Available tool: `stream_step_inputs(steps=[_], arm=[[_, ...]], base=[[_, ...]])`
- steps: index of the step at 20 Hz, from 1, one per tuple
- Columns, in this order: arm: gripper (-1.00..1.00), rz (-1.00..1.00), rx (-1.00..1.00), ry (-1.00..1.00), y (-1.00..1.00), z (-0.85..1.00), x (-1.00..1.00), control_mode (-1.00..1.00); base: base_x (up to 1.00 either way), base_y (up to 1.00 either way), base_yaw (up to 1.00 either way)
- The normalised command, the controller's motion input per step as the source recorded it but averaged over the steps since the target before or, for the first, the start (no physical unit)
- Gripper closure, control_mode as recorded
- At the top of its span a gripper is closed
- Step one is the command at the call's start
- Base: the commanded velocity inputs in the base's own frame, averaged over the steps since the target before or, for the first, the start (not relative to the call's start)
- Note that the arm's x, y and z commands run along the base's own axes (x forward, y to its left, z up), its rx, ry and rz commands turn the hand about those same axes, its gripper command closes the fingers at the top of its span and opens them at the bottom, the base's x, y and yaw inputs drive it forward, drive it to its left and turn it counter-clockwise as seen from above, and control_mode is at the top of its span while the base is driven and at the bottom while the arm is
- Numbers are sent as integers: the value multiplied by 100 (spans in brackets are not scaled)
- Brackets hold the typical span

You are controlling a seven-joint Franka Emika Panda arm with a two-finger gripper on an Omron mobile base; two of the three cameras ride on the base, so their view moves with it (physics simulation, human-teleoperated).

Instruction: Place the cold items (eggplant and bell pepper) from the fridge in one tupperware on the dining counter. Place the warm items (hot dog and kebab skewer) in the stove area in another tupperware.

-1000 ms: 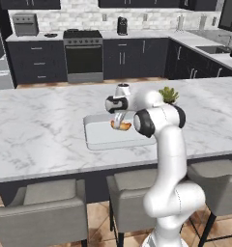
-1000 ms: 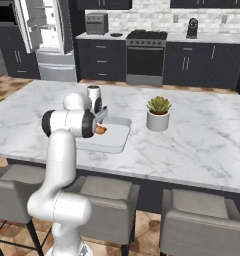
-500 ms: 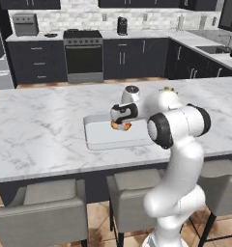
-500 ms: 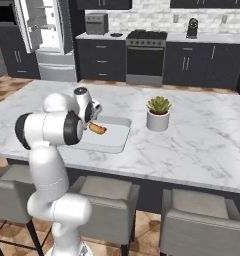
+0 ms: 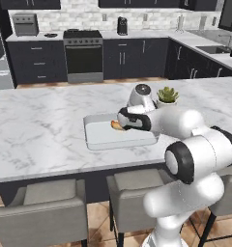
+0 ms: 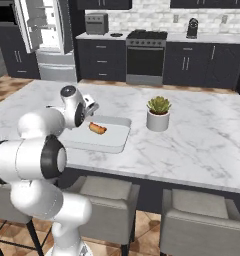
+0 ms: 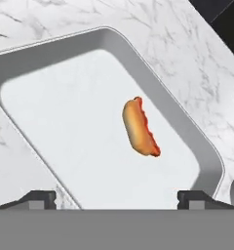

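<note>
Claw: the gripper (image 7: 116, 197) has its two dark tips wide apart. Nothing sits between them. It hangs above the near end of the box.
Hot dog: the hot dog (image 7: 140, 128) lies flat inside the tupperware (image 7: 114, 44). No claw tip touches it. In the hand view it sits a little toward 3 o'clock from the box's middle, near the long wall on that side. In the right base view the hot dog (image 6: 97, 128) is in the middle of the box.
Box: the tupperware (image 6: 117, 143) is a low grey box with round corners. It rests flat on the dining counter (image 6: 192, 140).
Arm: the white arm (image 5: 185, 125) reaches over the box from 3 o'clock in the left base view and hides part of it.
Plant: a small potted plant (image 6: 158, 113) stands on the counter at 3 o'clock from the box in the right base view, apart from it.
Stove: a black stove (image 6: 146, 57) stands far back, at 12 o'clock.
Fridge: the fridge (image 6: 44, 35) is at 10 o'clock in the right base view, with its door open.
Stools: grey stools (image 5: 45, 212) stand at 6 o'clock under the counter's edge.
</note>
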Motion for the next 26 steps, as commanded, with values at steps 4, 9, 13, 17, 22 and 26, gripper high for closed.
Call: stream_step_inputs(steps=[4, 9, 13, 17, 22, 26], arm=[[-100, -30, 16, 0, 0, 99, -82, -100], [-100, -32, 11, 0, 0, 84, -93, -100], [-100, -29, 12, 0, 0, 57, -100, -100], [-100, -25, 26, -1, 0, 28, -100, -100], [-100, -21, 21, -8, 0, 12, -100, -100], [-100, -18, 11, -14, -5, 21, -100, -100]], base=[[0, 0, 0], [0, 0, 0], [0, 0, 0], [0, 0, 0], [0, 0, 0], [0, 0, 0]])
